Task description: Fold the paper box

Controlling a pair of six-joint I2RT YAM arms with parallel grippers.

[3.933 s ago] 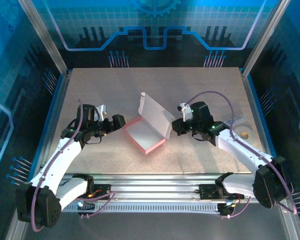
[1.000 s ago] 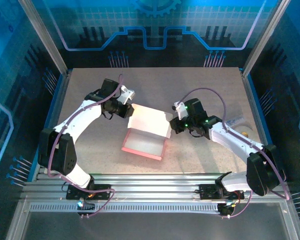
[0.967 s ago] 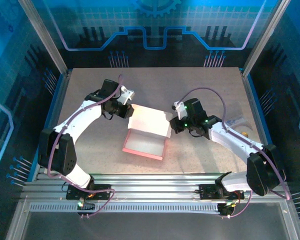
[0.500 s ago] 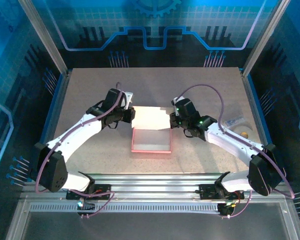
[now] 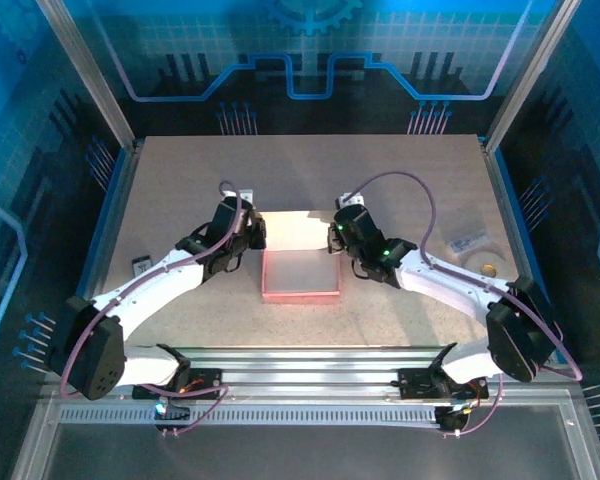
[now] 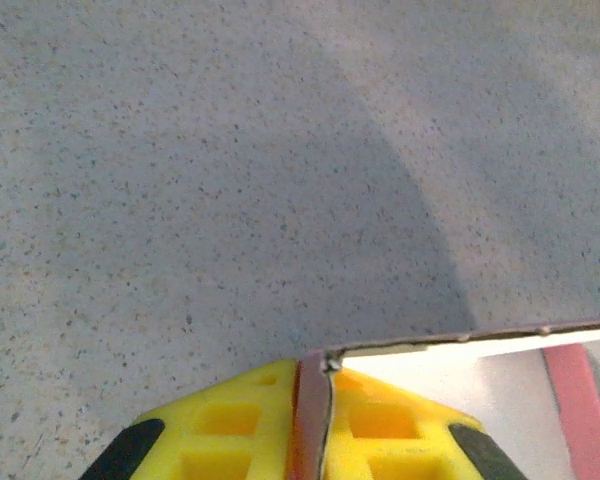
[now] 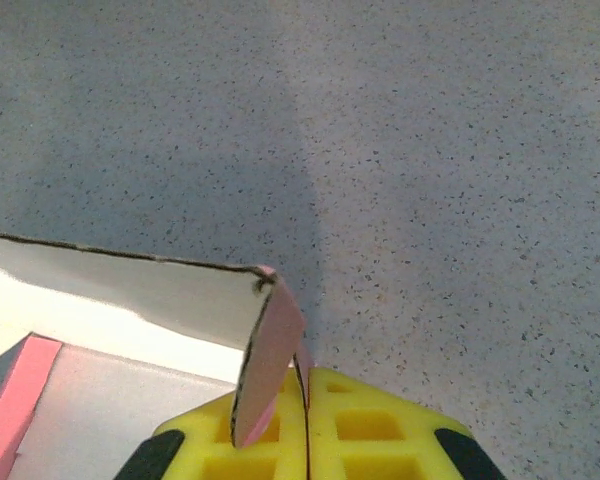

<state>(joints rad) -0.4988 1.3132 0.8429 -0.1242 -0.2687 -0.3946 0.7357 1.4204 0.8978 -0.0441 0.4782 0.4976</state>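
Swung inward since a second ago, the left tool (image 6: 313, 420) and right tool (image 7: 305, 425) have squared the paper box (image 5: 300, 296) at the middle of the bench (image 5: 180, 180), each clenched, as the wrist views show closer than overhead, on a rear corner flap.

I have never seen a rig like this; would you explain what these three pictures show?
Two white robot arms stand at the near edge of a speckled table. The wide picture comes from a fixed camera above and behind them; each close-up comes from a camera on one wrist. On the table lies an open pink paper box. The left gripper and the right gripper each pinch a flap at one back corner; the close-ups show card between yellow fingers.
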